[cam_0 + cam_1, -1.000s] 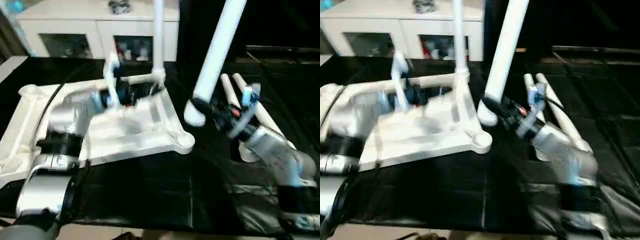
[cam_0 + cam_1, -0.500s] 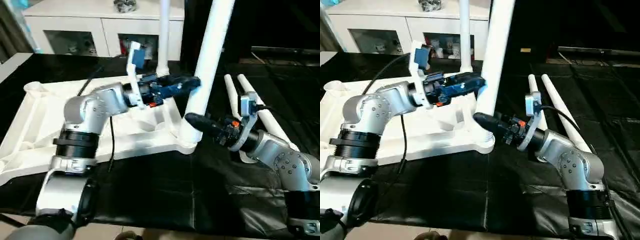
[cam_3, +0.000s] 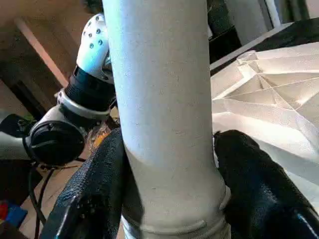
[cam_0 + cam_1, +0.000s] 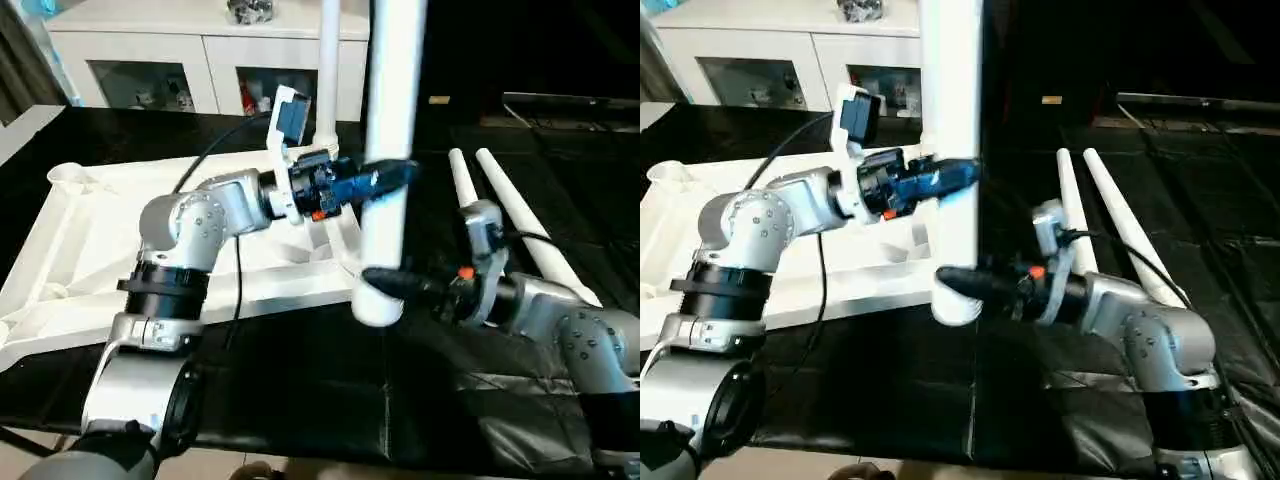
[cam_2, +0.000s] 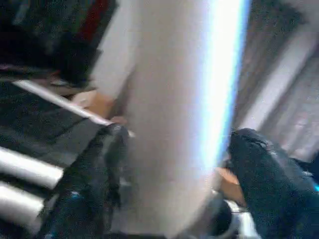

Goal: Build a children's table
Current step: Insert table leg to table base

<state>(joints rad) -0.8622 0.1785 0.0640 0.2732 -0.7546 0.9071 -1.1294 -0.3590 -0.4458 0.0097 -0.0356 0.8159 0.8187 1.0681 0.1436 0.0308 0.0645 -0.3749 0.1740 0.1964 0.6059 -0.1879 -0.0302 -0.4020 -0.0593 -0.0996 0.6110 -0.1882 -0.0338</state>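
The children's table top (image 4: 60,250) lies upside down, ribs up, on the black cloth at the left. One white leg (image 4: 328,70) stands in its far right corner socket. My right gripper (image 4: 385,287) is shut on the lower end of a second leg (image 4: 392,100), holding it upright; the wrist view shows its fingers (image 3: 99,184) pressed to both sides. That lower end hides the top's near right corner. Higher up, my left gripper (image 4: 385,178) is open around the same leg, with its fingers (image 5: 94,184) on either side. Two more legs (image 4: 467,195) (image 4: 530,235) lie at the right.
A white cabinet with glass doors (image 4: 200,60) stands behind the work surface. Black cloth (image 4: 300,400) covers the surface in front of the table top. My silver left forearm (image 4: 190,225) reaches across the top's ribbed underside.
The held leg has swung from leaning right to upright at the near right corner. My left gripper has left the table top, opened wider and come around the leg. The camera shifted.
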